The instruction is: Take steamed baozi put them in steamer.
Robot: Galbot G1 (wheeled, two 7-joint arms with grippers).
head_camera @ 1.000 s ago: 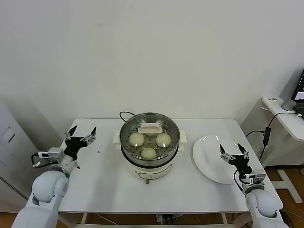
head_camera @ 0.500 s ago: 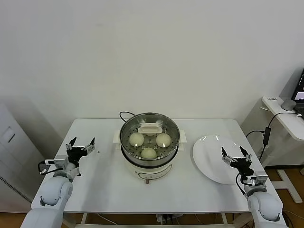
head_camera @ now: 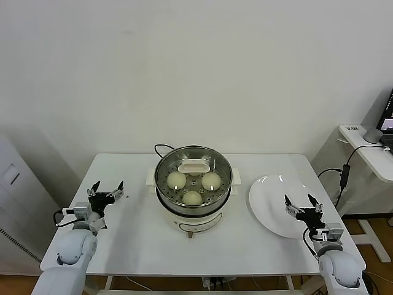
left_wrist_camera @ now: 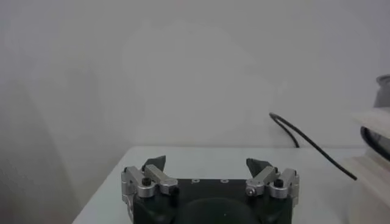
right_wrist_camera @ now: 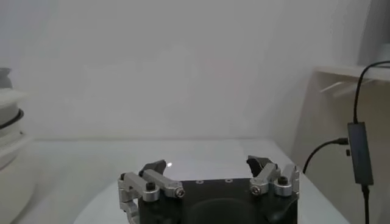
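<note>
The steamer (head_camera: 193,184) stands in the middle of the table (head_camera: 135,236), between the two grippers and well apart from each. Its glass lid (head_camera: 194,165) with a white handle is on top. Under the lid three steamed baozi (head_camera: 192,197) show clearly in the steel basket; a fourth I cannot make out under the handle. The left gripper (head_camera: 105,190) hangs over the left edge of the table, its jaws wide and holding nothing. The right gripper (head_camera: 302,206) is over the near rim of the white plate (head_camera: 273,196), also wide and holding nothing. A black cord (left_wrist_camera: 311,143) runs from the steamer behind it.
</note>
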